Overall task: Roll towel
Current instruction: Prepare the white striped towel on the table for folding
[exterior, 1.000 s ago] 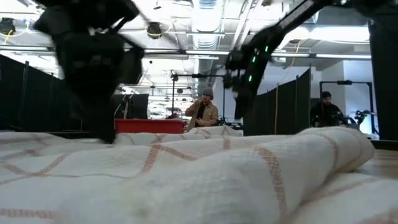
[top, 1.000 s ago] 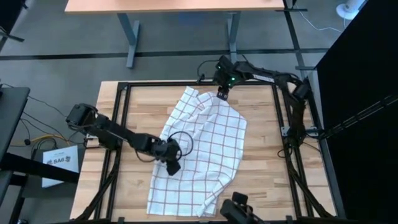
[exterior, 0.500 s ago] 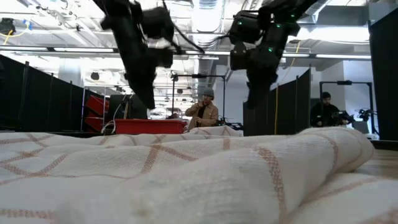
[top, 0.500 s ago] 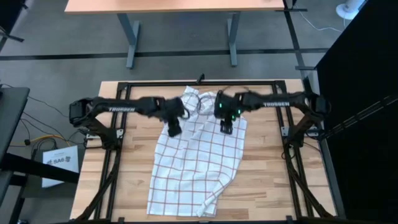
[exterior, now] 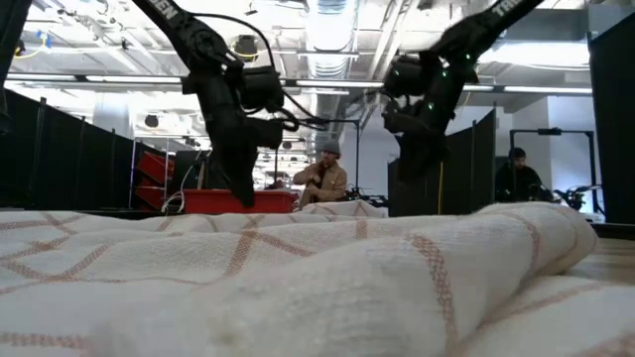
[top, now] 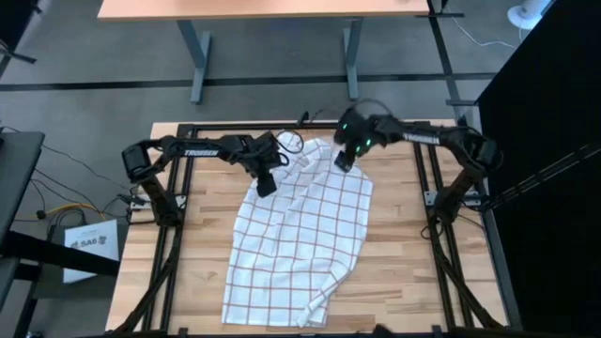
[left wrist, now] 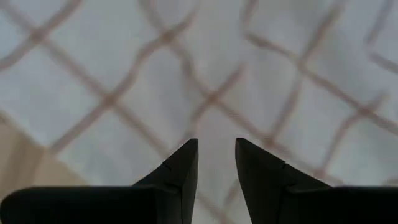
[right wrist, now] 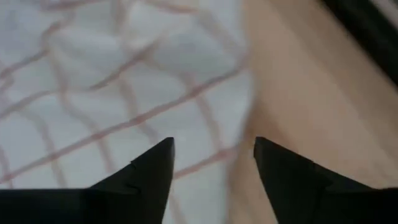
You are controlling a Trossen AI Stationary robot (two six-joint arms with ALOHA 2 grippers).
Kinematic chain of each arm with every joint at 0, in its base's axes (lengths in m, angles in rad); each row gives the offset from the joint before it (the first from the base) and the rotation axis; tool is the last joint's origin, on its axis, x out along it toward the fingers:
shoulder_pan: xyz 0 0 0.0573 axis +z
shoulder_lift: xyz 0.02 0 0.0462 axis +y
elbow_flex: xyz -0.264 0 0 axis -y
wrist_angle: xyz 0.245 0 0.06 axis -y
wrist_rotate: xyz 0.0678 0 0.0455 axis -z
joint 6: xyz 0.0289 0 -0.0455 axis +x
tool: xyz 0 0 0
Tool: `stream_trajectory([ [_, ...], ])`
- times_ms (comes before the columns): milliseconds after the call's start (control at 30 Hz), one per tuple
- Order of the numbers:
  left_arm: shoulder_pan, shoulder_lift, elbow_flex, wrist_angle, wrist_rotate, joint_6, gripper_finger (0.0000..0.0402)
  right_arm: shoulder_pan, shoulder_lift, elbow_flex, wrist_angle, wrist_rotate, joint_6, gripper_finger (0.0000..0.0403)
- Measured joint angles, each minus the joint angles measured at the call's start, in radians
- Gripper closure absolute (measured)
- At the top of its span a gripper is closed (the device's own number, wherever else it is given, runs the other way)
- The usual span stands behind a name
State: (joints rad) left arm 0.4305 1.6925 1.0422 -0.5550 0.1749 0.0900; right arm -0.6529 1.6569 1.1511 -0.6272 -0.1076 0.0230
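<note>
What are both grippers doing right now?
Left gripper: slightly open, empty, over the white cloth towel with reddish-brown grid lines.
Right gripper: open, empty, above the towel's edge.

Left gripper (top: pixel 267 186), right gripper (top: pixel 344 161): fingers parted.

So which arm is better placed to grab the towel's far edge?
Right, marginally: the right gripper hangs open at the towel's far right corner, by its edge; the left gripper, open narrower, sits inside its far left edge.

A robotics lab: black curtain partitions (exterior: pixel 60 149), exposed ceiling ducts (exterior: pixel 332 25), and people (exterior: pixel 325 177) at workstations behind.
</note>
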Motion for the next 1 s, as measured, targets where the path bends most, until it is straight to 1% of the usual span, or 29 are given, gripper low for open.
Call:
stream_trajectory([
  [100,-0.007,-0.002,0.006,0.008,-0.004,0.000,0.0309,-0.087,0.012,0.000,0.026,-0.040,-0.049,0.0157],
  [233,0.004,-0.002,0.006,0.047,-0.049,-0.008,0.0309,-0.147,0.086,0.006,0.012,-0.077,-0.116,0.0152],
  [300,0.017,-0.002,0.006,0.050,-0.049,-0.021,0.0309,-0.148,0.132,0.017,-0.005,-0.097,-0.148,0.0154],
  [633,0.069,-0.002,0.007,0.049,-0.054,-0.039,0.0309,-0.117,0.277,0.101,-0.029,-0.182,-0.206,0.0159],
  [833,0.098,-0.002,0.005,0.072,-0.053,-0.009,0.0309,-0.090,0.298,0.108,-0.034,-0.231,-0.212,0.0179],
  [900,0.108,0.014,0.004,0.081,-0.051,0.010,0.0309,-0.080,0.296,0.112,-0.030,-0.233,-0.213,0.0183],
  [1000,0.120,0.057,0.002,0.053,-0.024,0.023,0.0309,-0.080,0.296,0.119,-0.046,-0.235,-0.212,0.0184],
])
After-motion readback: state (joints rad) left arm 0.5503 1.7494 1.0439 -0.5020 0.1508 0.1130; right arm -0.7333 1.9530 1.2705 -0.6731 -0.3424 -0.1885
